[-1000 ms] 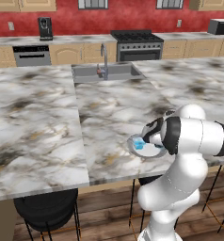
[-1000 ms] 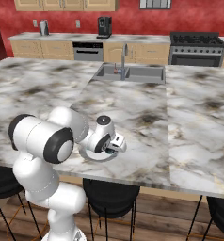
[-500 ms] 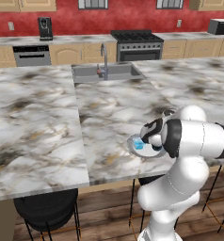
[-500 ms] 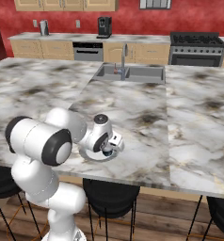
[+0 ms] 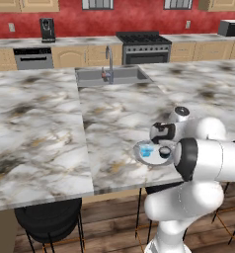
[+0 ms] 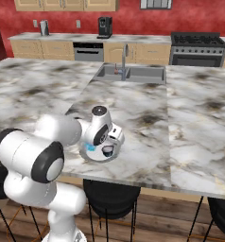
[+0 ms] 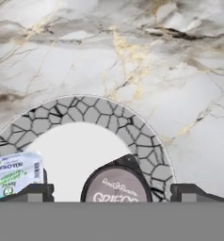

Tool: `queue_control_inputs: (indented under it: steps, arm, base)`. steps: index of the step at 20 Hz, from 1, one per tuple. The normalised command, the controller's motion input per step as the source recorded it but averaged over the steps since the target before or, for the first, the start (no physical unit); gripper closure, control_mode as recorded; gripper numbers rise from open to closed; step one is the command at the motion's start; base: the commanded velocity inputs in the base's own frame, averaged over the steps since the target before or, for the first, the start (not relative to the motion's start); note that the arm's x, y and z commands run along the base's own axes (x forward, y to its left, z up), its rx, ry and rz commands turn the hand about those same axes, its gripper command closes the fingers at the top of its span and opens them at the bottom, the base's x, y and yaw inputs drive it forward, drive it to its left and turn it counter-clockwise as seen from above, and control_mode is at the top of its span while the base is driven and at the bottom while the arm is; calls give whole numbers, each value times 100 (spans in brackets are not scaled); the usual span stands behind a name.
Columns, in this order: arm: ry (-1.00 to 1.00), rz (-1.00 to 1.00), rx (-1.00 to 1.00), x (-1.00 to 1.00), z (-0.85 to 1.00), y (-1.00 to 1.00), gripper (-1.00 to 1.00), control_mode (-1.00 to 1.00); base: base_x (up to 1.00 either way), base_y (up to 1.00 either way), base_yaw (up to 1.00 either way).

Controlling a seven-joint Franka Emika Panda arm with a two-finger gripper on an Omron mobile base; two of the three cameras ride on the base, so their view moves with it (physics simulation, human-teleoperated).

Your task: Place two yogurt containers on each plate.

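Note:
A white plate [image 7: 85, 110] with a cracked grey rim lies near the front edge of the marble island, also seen as plate [image 5: 137, 152] and plate [image 6: 98, 159]. Two yogurt containers stand on it. One has a dark brownish lid [image 7: 116, 188] and sits right between my fingertips; this dark cup [image 5: 165, 151] [image 6: 108, 151] is nearer the arm. The other is a blue cup [image 5: 147, 150] [image 6: 91, 148] with a pale printed top [image 7: 15, 174]. My gripper [image 7: 114, 193] [image 5: 164, 138] [image 6: 109, 142] hangs just above the plate, open, its fingers [image 7: 38, 192] wide on either side of the dark-lidded cup.
A sink with a faucet [image 5: 109, 74] [image 6: 126, 71] is set into the far side of the island. The counter's front edge runs just below the plate. Black stools [image 5: 48, 217] [image 6: 112, 201] stand under the overhang. A stove [image 5: 144, 47] lines the back wall.
The gripper's jaws have spread wide and let go of the dark-lidded cup, which now rests on the plate. The arm has moved up and back.

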Motion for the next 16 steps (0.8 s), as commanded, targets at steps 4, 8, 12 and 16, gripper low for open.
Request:
queue_control_inputs:
  steps: [4,8,12,16]
  arm:
    - [3,0,-1,-50,71,4,-100,-100]
    - [0,2,-2,-74,79,42,-100,-100]
    - [0,5,-7,-69,77,74,-100,-100]
    - [0,3,-4,-82,79,55,-100,-100]
  base:
    - [0,0,0]
    - [0,0,0]
    - [0,0,0]
    - [0,0,0]
